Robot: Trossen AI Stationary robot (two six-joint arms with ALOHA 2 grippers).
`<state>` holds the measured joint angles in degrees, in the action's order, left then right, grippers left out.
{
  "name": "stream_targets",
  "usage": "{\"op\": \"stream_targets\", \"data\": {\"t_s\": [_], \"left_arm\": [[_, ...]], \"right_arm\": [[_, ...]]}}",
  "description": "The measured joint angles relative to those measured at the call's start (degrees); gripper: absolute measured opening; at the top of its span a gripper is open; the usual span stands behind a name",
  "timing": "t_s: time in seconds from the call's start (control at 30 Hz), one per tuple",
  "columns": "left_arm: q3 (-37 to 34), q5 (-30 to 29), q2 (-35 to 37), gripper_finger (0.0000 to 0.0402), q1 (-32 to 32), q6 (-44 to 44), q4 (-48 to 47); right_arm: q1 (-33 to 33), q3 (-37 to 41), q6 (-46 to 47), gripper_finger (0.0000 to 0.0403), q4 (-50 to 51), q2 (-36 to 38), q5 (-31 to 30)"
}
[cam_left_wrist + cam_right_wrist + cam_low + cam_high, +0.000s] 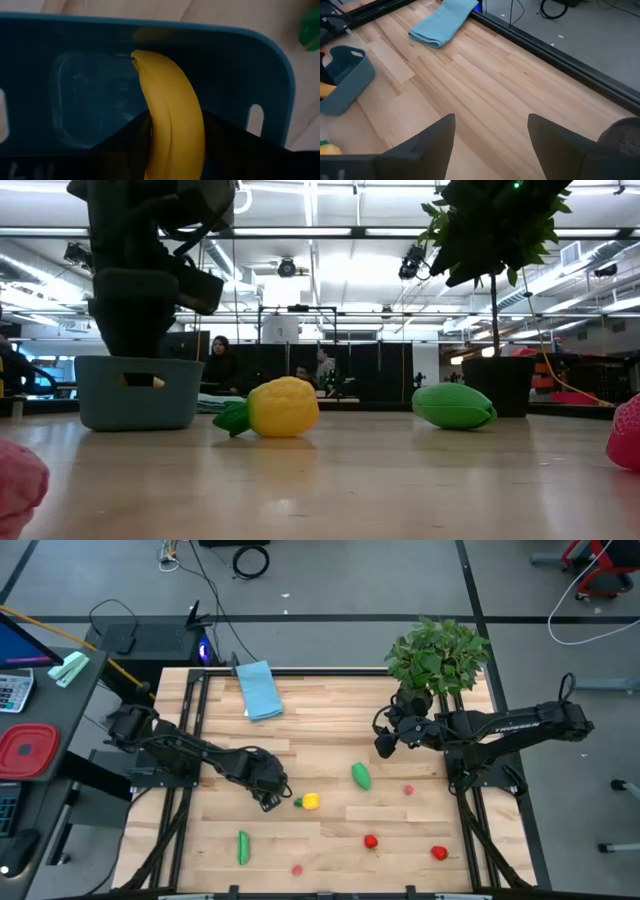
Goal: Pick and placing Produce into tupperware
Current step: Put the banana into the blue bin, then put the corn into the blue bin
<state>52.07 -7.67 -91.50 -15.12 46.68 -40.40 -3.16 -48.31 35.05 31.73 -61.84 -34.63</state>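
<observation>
Holding a yellow banana (170,115) between its 2 dark fingers, the left gripper (266,783) hangs directly over the dark teal tupperware (270,75), left of centre in the high view. The left wrist view shows the banana's tip pointing down into the tub's empty floor, so the fruit seems poised for release inside the walls rather than beside them. In the low view the tub (137,392) sits at the left of the frame with the arm's dark bulk above it.

The right gripper (386,744) waits at the upper right of the high view, beside the potted plant (438,655), its fingers spread wide with nothing between them. Parked there, it leaves the middle of the table free for the working arm.

Other produce lies loose on the pale wooden table (320,730): a yellow piece with a green stem (309,802) just right of the tub, a green piece (361,776) near centre, another green piece (243,846) at lower left, and small red ones (371,841) toward the lower right. All are apart from the tub, so most of the task appears to remain.

A folded light blue cloth (259,689) rests at the top of the table. Beyond it the low view shows a bright open workspace with ceiling lights and seated people (220,362) in the distance.
</observation>
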Motion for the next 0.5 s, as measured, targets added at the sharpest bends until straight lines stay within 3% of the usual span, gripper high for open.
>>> {"op": "stream_targets", "data": {"t_s": [0.3,0.5], "left_arm": [[0.0,2.7,0.6,0.0225,2.2,0.0,0.3],[0.0,5.6,4.7,0.0221,5.2,0.6,-1.6]], "right_arm": [[0.0,0.0,0.0,0.0260,0.0,0.0,0.0],[0.0,0.0,0.0,0.0260,0.0,0.0,0.0]]}}
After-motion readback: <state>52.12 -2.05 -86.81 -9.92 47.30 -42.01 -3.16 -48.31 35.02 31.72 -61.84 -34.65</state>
